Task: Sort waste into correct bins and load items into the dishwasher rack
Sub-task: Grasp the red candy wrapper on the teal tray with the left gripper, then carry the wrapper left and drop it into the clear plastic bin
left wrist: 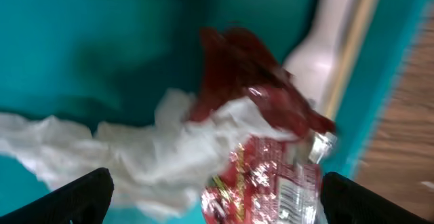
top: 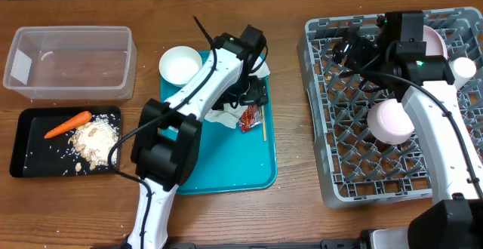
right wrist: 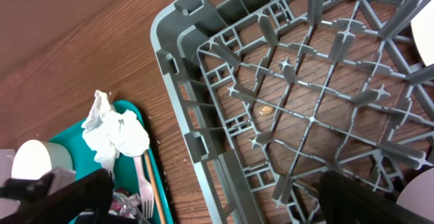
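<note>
Left end effector (left wrist: pixel 220 200) is released, jaws wide apart and empty, hanging over the upper middle of the teal tray (top: pixel 226 170). In the left wrist view the red wrapper (left wrist: pixel 271 136) lies between the two fingertips (left wrist: pixel 81 197), partly on top of a crumpled napkin (left wrist: pixel 135 156) that spreads to frame left. Can't tell if the tips touch either one. The white fork (left wrist: pixel 325 41) and thin stick (left wrist: pixel 354 41) lie side by side just past the wrapper, along the tray's right edge.

One small bowl (top: pixel 180 65) sits at the teal tray's upper left corner. A second napkin (right wrist: pixel 115 132) sits crumpled at the tray's upper right corner, mostly hidden by the left arm in the overhead view.

Right end effector (right wrist: pixel 220 200) is also released, jaws wide, nothing in them. It hangs over the upper left part of the rack (top: pixel 315 121), near the rack's corner. The rack fills the right side of the overhead frame on the desk (top: pixel 290 90). Inside it an upturned bowl (top: pixel 391 121) sits mid-rack, touching or just beside the right arm. The plate (top: pixel 435 41) is at upper right, partly behind the arm, and the cup (top: pixel 462 68) is just beside it at the far right edge.

Clear tub (top: pixel 72 30) is at upper left; it is empty. Black tray (top: pixel 30 162) sits directly below it at left and holds the carrot (top: pixel 68 124) and a heap of pale crumbs (top: pixel 94 139), the carrot's tip touching the heap.
</note>
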Controlling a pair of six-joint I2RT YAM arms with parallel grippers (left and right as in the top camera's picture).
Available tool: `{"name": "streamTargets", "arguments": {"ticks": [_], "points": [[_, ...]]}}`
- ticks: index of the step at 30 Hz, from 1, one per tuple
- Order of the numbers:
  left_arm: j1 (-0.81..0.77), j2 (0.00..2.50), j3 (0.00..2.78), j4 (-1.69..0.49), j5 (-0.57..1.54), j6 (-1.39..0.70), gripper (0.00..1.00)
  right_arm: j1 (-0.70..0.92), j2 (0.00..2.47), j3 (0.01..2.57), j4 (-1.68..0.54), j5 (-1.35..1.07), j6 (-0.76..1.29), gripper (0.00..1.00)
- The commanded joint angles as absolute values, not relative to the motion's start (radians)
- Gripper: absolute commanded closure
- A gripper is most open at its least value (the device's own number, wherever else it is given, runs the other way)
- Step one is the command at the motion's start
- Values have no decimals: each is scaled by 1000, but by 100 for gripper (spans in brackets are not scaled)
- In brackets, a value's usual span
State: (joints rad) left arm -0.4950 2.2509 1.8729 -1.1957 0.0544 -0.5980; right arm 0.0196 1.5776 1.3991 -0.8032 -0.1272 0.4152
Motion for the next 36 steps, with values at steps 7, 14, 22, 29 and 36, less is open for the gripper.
{"name": "streamTargets", "arguments": {"ticks": [7,14,22,29,36], "points": [[-485,2327,1880,-1167,-33,-492,0,18,1572,1422,-798,-128,419,0],[-485,2330,1880,-1175,-25,-477,38,18,1572,1422,-798,-128,419,0],[-485,2330,1880,-1185,4,-474,82,18,1572,1422,-798,-128,419,0],[-463,2318,1900,-1273,0,-463,96,18,1572,1422,-798,-128,419,0],[-364,2204,2075,-1442,2,-447,96,18,1572,1422,-798,-128,419,0]]}}
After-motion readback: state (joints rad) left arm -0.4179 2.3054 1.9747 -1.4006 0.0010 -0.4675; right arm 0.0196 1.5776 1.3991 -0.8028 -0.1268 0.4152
